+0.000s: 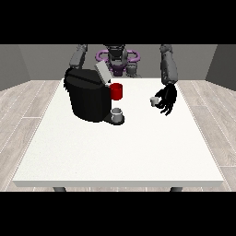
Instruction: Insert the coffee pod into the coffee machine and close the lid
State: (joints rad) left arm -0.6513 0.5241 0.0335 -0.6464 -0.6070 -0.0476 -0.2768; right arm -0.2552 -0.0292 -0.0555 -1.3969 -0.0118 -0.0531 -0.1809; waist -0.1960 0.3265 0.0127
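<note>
Coffee machine (87,99): one, black, lid (102,72) raised, on white table (120,152).
Coffee pod (154,101): one, pale, at fingers of hand at view's right (167,99), well apart from machine.
Cups: one; grey cup (117,113) on machine's base.
Writing: none legible.

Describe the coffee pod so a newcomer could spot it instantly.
Start at the black coffee machine on the white table, then look across to the black hand at the view's right. The coffee pod is the small pale cup at its fingers, unlike the red pod holder and grey cup by the machine.
</note>
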